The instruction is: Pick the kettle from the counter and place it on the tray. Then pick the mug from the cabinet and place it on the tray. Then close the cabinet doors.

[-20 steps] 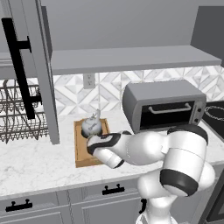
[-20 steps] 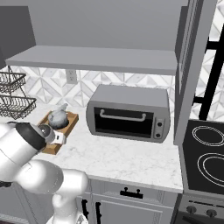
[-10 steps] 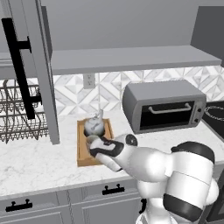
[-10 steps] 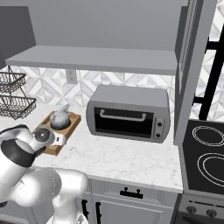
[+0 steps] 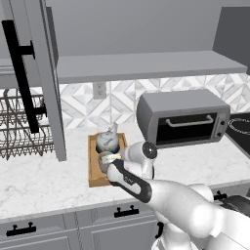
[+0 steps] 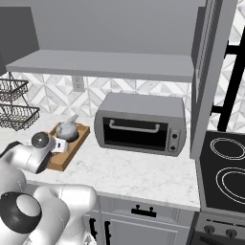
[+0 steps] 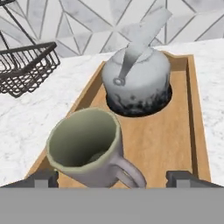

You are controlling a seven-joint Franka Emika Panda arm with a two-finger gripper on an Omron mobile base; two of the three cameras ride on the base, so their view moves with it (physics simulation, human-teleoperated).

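In the left base view, the tray (image 5: 94,178) lies on the counter (image 5: 44,180) beside the toaster oven (image 5: 183,117). The kettle (image 5: 108,140) sits at the tray's far end; the mug (image 5: 105,160) stands just in front of it, at the gripper (image 5: 111,161).

In the right base view, the kettle (image 6: 67,130) rests in the tray (image 6: 71,146) near its back edge.

In the hand view, the mug (image 7: 85,148) stands upright on the tray (image 7: 196,127) at its near end, between the parted fingertips (image 7: 181,178), which stand apart from its sides. The kettle (image 7: 136,81) fills the far end, near a wire rack (image 7: 26,70).
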